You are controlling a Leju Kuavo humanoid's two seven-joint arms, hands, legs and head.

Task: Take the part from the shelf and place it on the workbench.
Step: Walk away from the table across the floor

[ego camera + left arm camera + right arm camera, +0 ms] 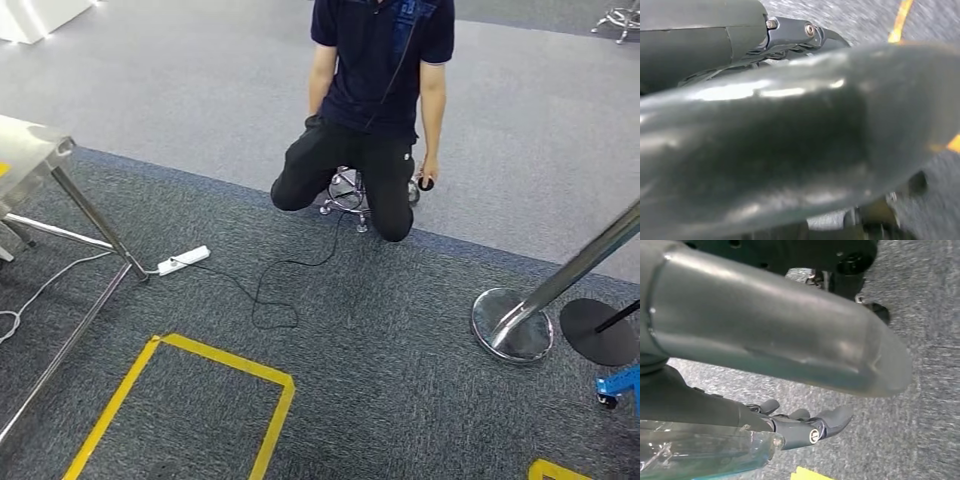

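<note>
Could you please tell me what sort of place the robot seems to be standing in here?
Probably an indoor robot test area or lab. The floor is grey carpet marked with yellow tape outlines, a chrome stanchion post with a round base fences the space, and a person in dark clothes sits on a low stool near a white power strip.

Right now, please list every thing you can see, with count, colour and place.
person: one, dark blue shirt and black trousers, sitting on a low stool at the far middle of the carpet
power strip: one, white, on the carpet by the metal table's leg
cable: one, black, looping from the strip toward the person
metal table: one, silver, at the left
tape outline: two, yellow, on the near carpet
stanchion base: one, chrome, at the right
round plate: one, black, at the far right
left hand: grey, hanging over the carpet
right hand: grey, hanging over the carpet, fingers apart, holding nothing
</note>
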